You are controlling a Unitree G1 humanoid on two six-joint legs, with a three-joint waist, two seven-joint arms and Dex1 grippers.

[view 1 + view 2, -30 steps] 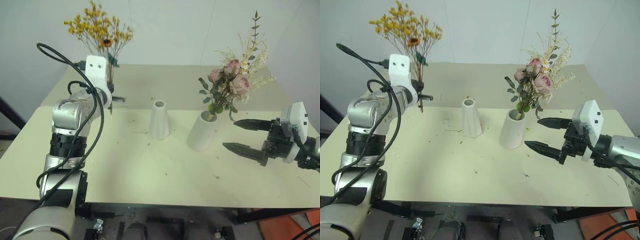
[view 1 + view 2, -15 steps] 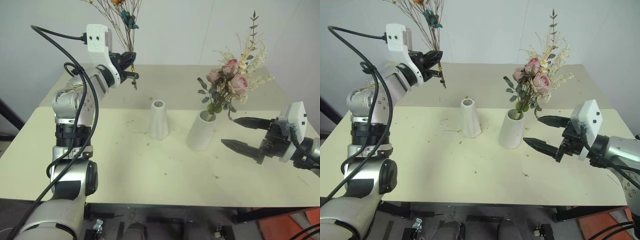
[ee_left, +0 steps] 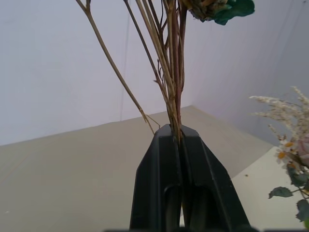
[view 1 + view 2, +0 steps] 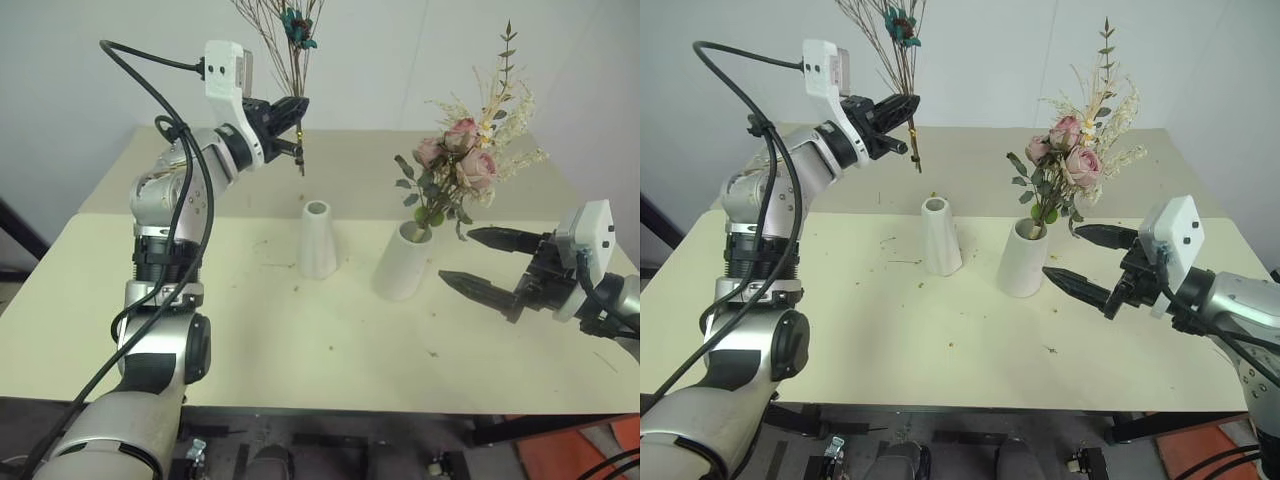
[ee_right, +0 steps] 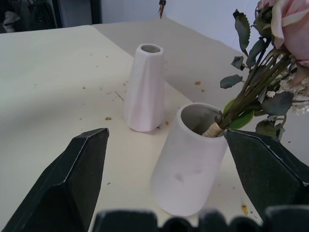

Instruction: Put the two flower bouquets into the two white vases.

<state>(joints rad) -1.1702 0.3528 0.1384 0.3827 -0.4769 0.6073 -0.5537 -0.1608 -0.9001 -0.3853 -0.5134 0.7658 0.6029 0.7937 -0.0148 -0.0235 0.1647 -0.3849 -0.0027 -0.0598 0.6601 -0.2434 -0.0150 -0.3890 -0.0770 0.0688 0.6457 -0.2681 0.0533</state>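
With left pincer clenched on upright brown stems, slim vase sits at 6 o'clock, closer than open right pincer.

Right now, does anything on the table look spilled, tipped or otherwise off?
Small dry flower crumbs lie scattered on the pale yellow table around the slim white cone vase. Both vases stand upright; nothing else stands out.

The table is seen from above its near edge by both eye views, facing the far edge and wall; nearly the whole tabletop is shared. From close behind its fingers, the stems are viewed by the left wrist camera. Both vases are faced closely by the right wrist camera.
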